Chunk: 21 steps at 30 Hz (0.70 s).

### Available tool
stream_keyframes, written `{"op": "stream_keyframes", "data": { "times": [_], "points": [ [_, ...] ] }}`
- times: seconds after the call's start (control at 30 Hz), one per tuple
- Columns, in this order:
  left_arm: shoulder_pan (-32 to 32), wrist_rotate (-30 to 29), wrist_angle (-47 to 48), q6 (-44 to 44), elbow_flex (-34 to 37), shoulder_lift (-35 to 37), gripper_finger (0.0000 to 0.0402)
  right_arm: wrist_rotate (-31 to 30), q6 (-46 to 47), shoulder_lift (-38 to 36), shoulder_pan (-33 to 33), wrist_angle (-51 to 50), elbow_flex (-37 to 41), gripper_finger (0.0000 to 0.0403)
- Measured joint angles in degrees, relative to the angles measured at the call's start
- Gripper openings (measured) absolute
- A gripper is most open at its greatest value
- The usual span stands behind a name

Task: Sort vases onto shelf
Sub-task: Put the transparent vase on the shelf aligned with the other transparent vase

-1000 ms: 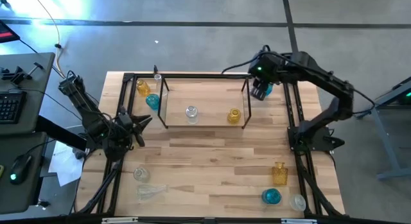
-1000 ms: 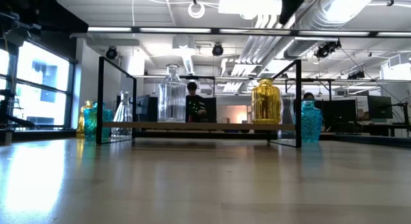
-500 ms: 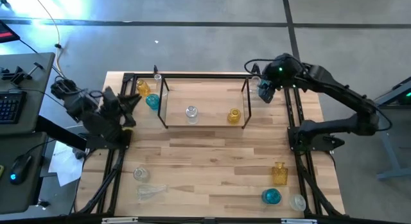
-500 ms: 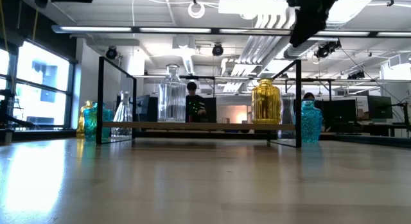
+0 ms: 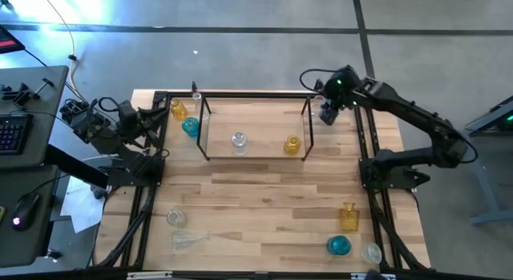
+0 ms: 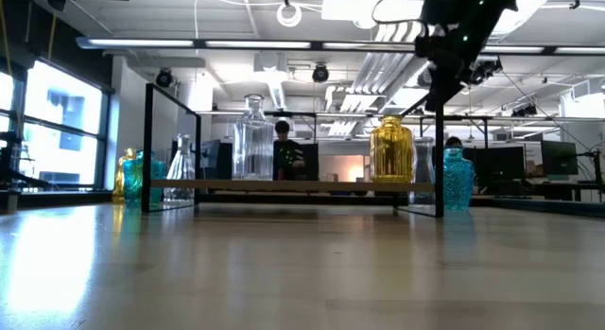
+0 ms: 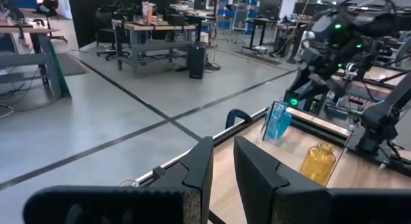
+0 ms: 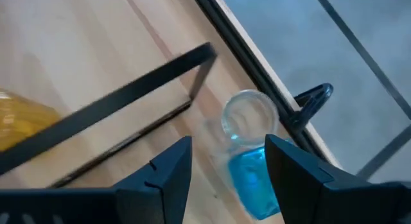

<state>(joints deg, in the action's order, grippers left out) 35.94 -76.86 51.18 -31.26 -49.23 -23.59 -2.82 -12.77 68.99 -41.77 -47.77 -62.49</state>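
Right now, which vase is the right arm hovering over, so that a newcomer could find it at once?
Find the black wire shelf at the table's far side. Just outside its right end, under the right gripper, stands a blue vase. It is the only blue vase at that end, and it stands outside the shelf, unlike the yellow vase inside.

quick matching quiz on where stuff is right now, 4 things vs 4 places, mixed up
Things:
1. clear vase
2. squarish amber vase
3. right gripper
4. blue vase

Places:
a. on the table, just outside the shelf's left end
b. on the shelf floor
c. raised, outside the shelf's right end
d. on the table's right side, well away from the shelf

Pairs: 1-b, 2-d, 3-c, 4-a
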Motion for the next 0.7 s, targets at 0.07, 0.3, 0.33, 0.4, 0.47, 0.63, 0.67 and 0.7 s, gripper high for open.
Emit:
{"op": "stream_keyframes", "data": {
  "times": [0.07, 0.3, 0.33, 0.4, 0.47, 0.63, 0.67, 0.7],
  "points": [
    [0.0, 0.0, 0.0, -0.2, 0.0, 0.0, 0.0056, 0.0, -2.0, 2.2, -1.0, -0.6, -1.1, 0.0177],
    [0.0, 0.1, 0.0, -0.1, 0.0, 0.0, 0.0056, -0.3, -7.2, 7.0, -3.8, -0.6, -3.3, 0.0177],
    [0.0, 0.1, 0.0, -0.1, 0.0, 0.0, 0.0056, -0.3, -8.0, 7.4, -4.2, -0.6, -3.3, 0.0177],
    [0.0, 0.3, 0.0, -0.1, 0.0, 0.0, 0.0056, -0.2, -9.5, 7.7, -4.8, -0.9, -3.4, 0.0177],
    [0.0, 0.6, 0.0, -0.1, 0.0, 0.0, 0.0056, 0.5, -10.5, 7.8, -5.3, -1.8, -3.4, 0.0177],
    [0.0, 2.6, 0.0, -0.1, 0.0, 0.0, 0.0056, 1.4, -11.9, 6.9, -5.2, -5.3, -3.4, 0.0177],
    [0.0, 2.8, 0.0, -0.1, 0.0, 0.0, 0.0056, 1.9, -12.2, 6.5, -5.2, -5.8, -3.4, 0.0177],
    [0.0, 2.8, 0.0, -0.1, 0.0, 0.0, 0.0056, 2.6, -12.4, 6.2, -5.2, -6.4, -3.4, 0.0177]
  ]
}}
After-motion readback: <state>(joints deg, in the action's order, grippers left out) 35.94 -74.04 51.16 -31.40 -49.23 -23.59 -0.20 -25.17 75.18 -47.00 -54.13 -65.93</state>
